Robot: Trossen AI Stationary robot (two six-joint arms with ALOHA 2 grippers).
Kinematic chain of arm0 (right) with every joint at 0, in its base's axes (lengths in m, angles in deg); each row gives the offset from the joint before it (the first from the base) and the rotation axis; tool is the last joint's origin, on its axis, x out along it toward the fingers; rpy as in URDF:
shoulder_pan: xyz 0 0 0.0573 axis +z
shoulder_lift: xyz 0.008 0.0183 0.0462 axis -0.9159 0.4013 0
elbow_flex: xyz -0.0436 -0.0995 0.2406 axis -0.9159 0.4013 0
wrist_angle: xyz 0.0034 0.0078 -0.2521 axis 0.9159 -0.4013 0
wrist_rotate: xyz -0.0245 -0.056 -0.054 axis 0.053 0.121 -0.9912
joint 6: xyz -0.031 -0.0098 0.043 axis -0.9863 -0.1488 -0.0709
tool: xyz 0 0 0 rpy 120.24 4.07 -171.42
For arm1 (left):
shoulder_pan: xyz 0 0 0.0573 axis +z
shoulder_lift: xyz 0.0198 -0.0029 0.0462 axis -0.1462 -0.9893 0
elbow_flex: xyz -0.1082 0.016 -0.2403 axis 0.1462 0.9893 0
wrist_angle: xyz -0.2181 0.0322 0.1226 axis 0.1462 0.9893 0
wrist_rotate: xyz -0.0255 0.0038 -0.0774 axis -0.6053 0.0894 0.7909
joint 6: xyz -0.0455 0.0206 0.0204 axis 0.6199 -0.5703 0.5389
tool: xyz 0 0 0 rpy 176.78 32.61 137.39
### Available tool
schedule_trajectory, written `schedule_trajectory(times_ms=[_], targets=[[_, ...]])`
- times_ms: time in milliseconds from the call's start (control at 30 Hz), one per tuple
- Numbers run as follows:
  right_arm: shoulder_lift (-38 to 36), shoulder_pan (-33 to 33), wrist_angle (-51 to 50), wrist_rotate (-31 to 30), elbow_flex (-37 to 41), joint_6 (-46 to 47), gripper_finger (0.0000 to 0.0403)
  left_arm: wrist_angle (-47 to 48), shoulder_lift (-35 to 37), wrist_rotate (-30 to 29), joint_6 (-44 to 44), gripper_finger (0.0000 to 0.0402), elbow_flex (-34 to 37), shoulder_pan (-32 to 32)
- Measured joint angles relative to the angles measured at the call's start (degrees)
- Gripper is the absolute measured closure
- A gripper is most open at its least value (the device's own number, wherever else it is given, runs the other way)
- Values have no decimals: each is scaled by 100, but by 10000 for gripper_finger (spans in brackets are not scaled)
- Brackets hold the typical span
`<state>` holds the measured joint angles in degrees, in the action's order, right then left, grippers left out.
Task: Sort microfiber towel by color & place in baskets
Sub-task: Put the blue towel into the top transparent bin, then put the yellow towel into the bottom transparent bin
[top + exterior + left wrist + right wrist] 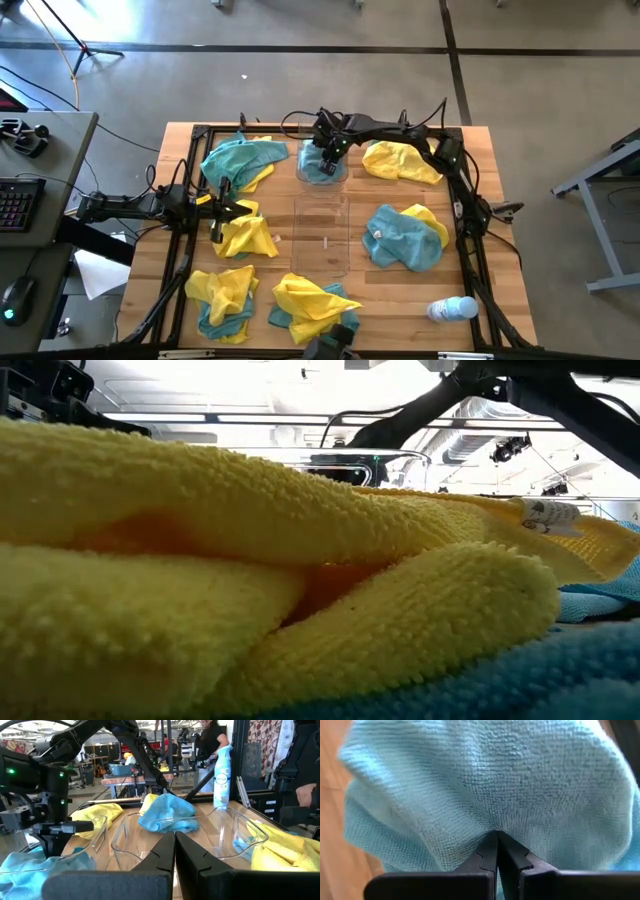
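Teal towel (322, 167): in the far clear basket (300, 172), right gripper (497, 836) fingers pinched together on it.
Left gripper (175, 836): fingers together, empty, above a yellow towel (245, 236).
Near basket (320, 240): mid-counter.

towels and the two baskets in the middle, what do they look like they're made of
The teal towel under the right gripper looks like soft microfiber: a fine looped, matte pile that bunches where the shut fingers pinch it. The yellow towel shows the same nubby pile. The baskets look like clear, glossy, rigid plastic: the table and cloth show through their walls.
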<state>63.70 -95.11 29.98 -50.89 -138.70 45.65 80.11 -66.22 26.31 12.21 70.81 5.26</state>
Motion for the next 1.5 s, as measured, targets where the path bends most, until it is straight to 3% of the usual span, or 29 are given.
schedule_trajectory(times_ms=[267,700,867,1033,1333,1500], targets=[[37,26,-356,79,-183,190,403,1,-1,0,-1,401,0,1],[2,173,-2308,171,-2347,467,403,1,-1,0,0,401,0,-1],[-570,352,-2323,-3,-2498,662,403,-2,1,2,-1,401,0,-1],[-1599,664,-2086,-461,-1617,1131,403,4,0,0,-1,401,1,-1],[-4523,1931,109,-1542,1992,2712,403,-3,1,0,-1,401,0,1],[-5859,2800,1299,-2125,3479,3484,403,-48,-2,-7,12,401,1,0]])
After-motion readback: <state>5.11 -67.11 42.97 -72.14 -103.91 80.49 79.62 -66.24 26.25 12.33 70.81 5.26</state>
